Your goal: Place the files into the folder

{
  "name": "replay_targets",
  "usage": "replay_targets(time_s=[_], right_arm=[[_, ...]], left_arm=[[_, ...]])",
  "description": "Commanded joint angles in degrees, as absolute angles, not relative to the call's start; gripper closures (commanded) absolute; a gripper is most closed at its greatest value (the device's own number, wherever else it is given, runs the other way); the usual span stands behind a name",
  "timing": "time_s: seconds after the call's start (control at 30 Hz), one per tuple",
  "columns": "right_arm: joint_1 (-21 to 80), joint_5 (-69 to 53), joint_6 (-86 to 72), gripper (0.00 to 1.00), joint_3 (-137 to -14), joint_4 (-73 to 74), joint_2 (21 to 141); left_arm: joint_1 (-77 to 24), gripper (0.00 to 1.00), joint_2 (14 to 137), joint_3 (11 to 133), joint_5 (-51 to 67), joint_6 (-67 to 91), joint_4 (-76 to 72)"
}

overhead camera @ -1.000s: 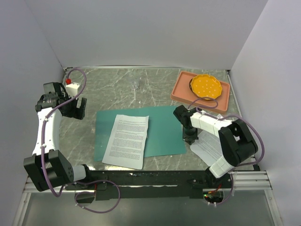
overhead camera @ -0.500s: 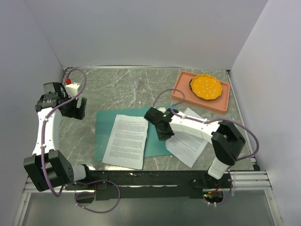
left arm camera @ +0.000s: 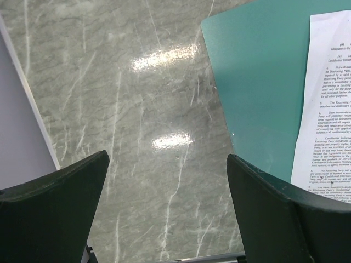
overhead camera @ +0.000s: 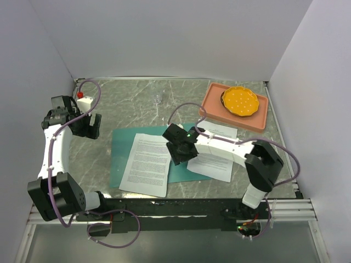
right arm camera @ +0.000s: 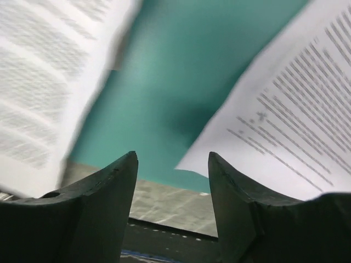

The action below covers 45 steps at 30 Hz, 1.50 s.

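Marble table [overhead camera: 126, 104]: folder [overhead camera: 122, 156] lies flat mid-table, one file [overhead camera: 148, 164] on its left half overhanging the near edge, other file [overhead camera: 214, 164] across its right edge onto the marble. Right gripper [right arm camera: 172, 164] sits low over the folder between the files, jaws apart, nothing in them. Left gripper [left arm camera: 167, 159] is spread wide over marble left of the folder.

White arm links [overhead camera: 54, 152], black joints [overhead camera: 55, 198]; looping mauve cables [overhead camera: 182, 105]; black tapered fingers [left arm camera: 274, 213]
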<state>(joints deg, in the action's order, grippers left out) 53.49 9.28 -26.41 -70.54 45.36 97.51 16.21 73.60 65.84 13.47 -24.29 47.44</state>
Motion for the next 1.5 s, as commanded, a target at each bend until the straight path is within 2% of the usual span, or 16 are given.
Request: replay_targets(time_s=[0.0,0.13,0.23,0.27,0.37,0.63,1.0,1.4,1.47], right_arm=[[50.73,-1.55,-24.26,0.37,-67.87,33.94,90.00],[48.34,-14.99,-25.92,0.44,-64.52,25.51,89.91],[48.16,-18.01,-27.86,0.50,-63.54,21.89,92.01],[47.99,-19.50,-28.64,0.51,-63.37,21.28,93.50],[47.29,-21.96,-30.58,0.52,-61.79,19.43,94.74],[47.20,-22.41,-31.46,0.44,-59.50,18.02,96.15],[47.28,-23.82,-35.06,0.47,-56.52,11.35,100.28],[48.34,-22.85,-47.01,0.62,-44.22,-11.41,98.79],[49.30,-22.68,-48.51,0.69,-42.81,-16.42,98.88]], left_arm=[[16.35,0.04,75.23,66.89,15.99,-23.82,46.67],[15.03,0.04,75.76,63.99,16.44,-24.08,45.27],[12.15,0.04,76.38,60.23,15.30,-23.73,41.93],[11.26,0.01,76.46,59.07,13.64,-23.82,41.05],[7.48,0.05,77.52,56.25,10.65,-22.77,37.80],[3.08,0.04,80.77,53.53,9.41,-20.30,33.58],[-1.84,0.05,83.06,48.87,0.18,-20.30,25.94],[-4.39,0.04,82.88,46.85,-2.37,-21.18,24.79],[-4.39,0.05,83.76,46.76,-2.55,-21.01,24.96]])
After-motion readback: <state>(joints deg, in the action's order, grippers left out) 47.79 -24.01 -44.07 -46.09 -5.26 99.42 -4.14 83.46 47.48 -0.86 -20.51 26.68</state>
